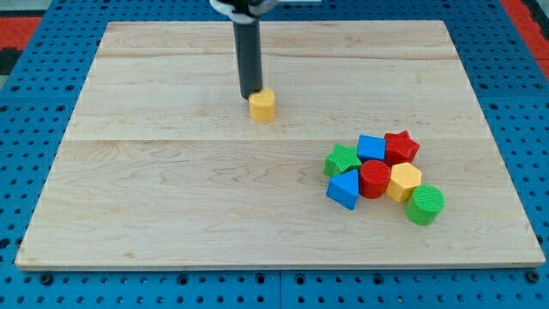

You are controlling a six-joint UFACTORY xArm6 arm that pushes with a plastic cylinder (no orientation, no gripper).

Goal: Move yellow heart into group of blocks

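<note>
The yellow heart (262,106) lies on the wooden board (171,189), above the middle and a little to the view's left. My tip (251,95) stands just at its upper left, touching or nearly touching it. The group sits at the view's lower right: a green star (342,160), a blue cube (371,147), a red star (401,147), a blue triangular block (344,189), a red cylinder (374,179), a yellow hexagon (404,182) and a green cylinder (425,204). The heart is well apart from the group, up and to its left.
The board rests on a blue perforated table (34,129). A red patch (17,34) shows at the view's top left corner.
</note>
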